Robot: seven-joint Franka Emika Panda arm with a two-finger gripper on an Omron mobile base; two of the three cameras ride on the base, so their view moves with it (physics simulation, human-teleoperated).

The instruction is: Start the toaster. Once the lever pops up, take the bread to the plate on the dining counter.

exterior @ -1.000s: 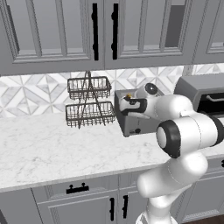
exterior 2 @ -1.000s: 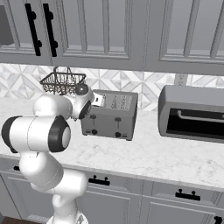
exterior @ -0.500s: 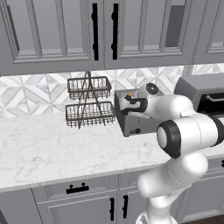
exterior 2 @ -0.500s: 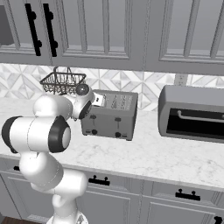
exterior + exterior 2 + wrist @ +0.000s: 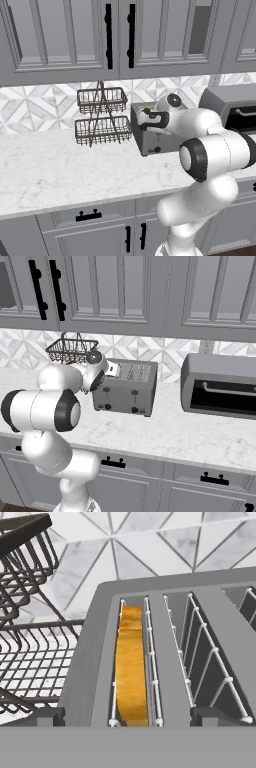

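The grey toaster (image 5: 127,390) stands on the marble worktop against the tiled wall. The orange-yellow bread (image 5: 132,669) sits low in its left slot; the slot to its right holds only wire guides. My gripper (image 5: 132,717) hovers open just above the toaster's top, a fingertip on each side of the left slot and touching nothing. From the base it shows at the toaster's top left corner (image 5: 145,118) (image 5: 111,370). A small dark lever (image 5: 106,390) sits on the front face above the round knobs. The plate and the dining counter are out of view.
A two-tier wire basket rack (image 5: 102,116) (image 5: 22,637) stands close to the toaster's left. A larger grey microwave (image 5: 220,387) sits to its right. Wall cabinets (image 5: 115,35) hang overhead. Open marble worktop (image 5: 55,170) stretches in front and to the left.
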